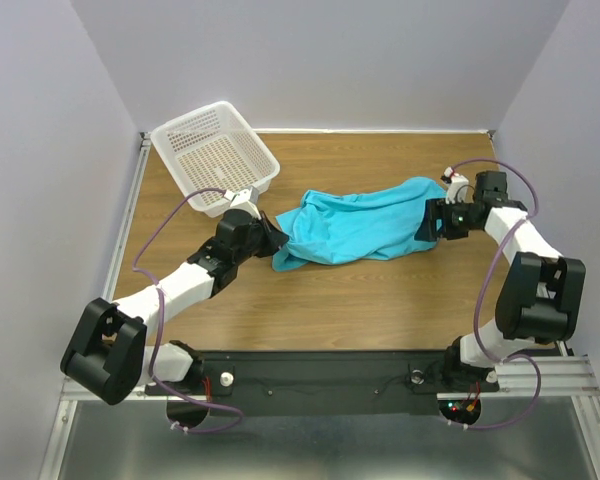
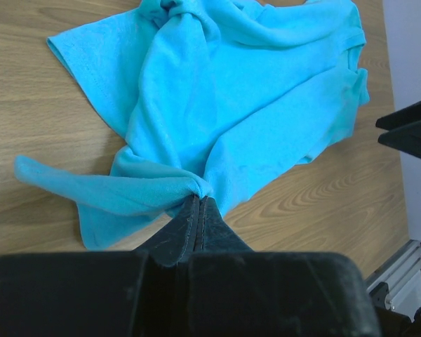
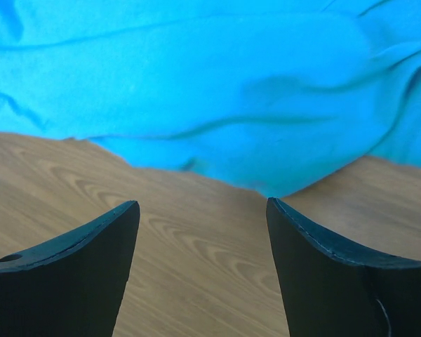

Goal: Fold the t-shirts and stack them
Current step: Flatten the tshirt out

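The turquoise t-shirt (image 1: 355,230) lay crumpled near the middle of the wooden table (image 1: 380,310). Seen from above, it ran as a long, uneven band from its lower end at about 8 o'clock to its higher end at about 2 o'clock. It was not folded flat; ridges and twists ran along its length.

The left gripper (image 2: 198,200) was at the shirt's 8 o'clock end. Its jaws were pressed together with a bunched fold of cloth pinched at their tips, and a loose flap trailed away from the pinch toward 9 o'clock in the left wrist view.

The right gripper (image 3: 202,203) was at the shirt's 3 o'clock end, low over the wood. Its two dark fingers (image 3: 91,267) stood wide apart and held nothing — only bare table showed between them. The hem of the shirt lay just ahead at 12 o'clock in its own view, apart from the tips.

A white perforated basket (image 1: 215,155) sat tilted at the table's 11 o'clock corner, well apart from the shirt.
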Tool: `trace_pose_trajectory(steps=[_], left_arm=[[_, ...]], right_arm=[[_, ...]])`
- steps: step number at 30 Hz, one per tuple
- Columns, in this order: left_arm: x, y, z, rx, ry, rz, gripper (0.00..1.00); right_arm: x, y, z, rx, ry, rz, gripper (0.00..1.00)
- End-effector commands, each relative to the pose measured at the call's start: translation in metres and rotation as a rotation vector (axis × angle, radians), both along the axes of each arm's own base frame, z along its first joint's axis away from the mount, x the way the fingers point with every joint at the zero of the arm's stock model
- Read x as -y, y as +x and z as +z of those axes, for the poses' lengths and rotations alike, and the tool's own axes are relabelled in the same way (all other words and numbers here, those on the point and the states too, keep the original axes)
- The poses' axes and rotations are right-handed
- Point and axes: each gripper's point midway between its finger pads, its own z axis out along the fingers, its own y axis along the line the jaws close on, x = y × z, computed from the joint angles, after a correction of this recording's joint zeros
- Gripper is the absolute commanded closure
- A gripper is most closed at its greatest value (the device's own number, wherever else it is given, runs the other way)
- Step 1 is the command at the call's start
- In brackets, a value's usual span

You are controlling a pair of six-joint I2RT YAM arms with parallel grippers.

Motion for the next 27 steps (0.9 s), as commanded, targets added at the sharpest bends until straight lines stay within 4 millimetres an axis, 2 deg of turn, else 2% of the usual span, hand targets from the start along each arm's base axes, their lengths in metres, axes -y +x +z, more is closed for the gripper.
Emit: trace_pose_trajectory(steps=[1, 5, 11, 15, 20, 23, 24, 26, 27], left_arm=[[0.005, 0.004, 0.023, 0.062, -0.051, -0.012, 1.0], [0.006, 0.005, 0.025, 0.065, -0.054, -0.011, 1.0], [0.007, 0.004, 0.024, 0.065, -0.062, -0.012, 1.0], [0.007, 0.003, 0.023, 0.061, -0.065, -0.015, 1.0], [0.005, 0.002, 0.025, 0.066, -0.069, -0.011, 1.0], [0.004, 0.002, 0.023, 0.063, -0.066, -0.008, 1.0], [0.005, 0.002, 0.023, 0.062, -0.067, -0.009, 1.0], [0.005, 0.001, 0.023, 0.061, -0.068, -0.012, 1.0], [0.005, 0.001, 0.024, 0.065, -0.068, -0.013, 1.0]], right_arm=[[-0.017, -0.012, -0.004, 0.006, 0.095, 0.034, 0.21], [-0.013, -0.023, -0.03, -0.077, 0.084, -0.012, 0.22], [0.006, -0.006, -0.04, -0.098, 0.008, -0.132, 0.25], [0.007, 0.0, -0.066, -0.164, 0.023, -0.161, 0.26], [0.008, 0.007, -0.076, -0.184, 0.032, -0.173, 0.28], [0.009, 0.008, -0.074, -0.174, 0.027, -0.178, 0.36], [0.009, 0.008, -0.074, -0.172, 0.027, -0.179, 0.45], [0.011, 0.008, -0.07, -0.156, 0.019, -0.178, 0.55], [0.011, 0.007, -0.069, -0.151, 0.016, -0.18, 0.66]])
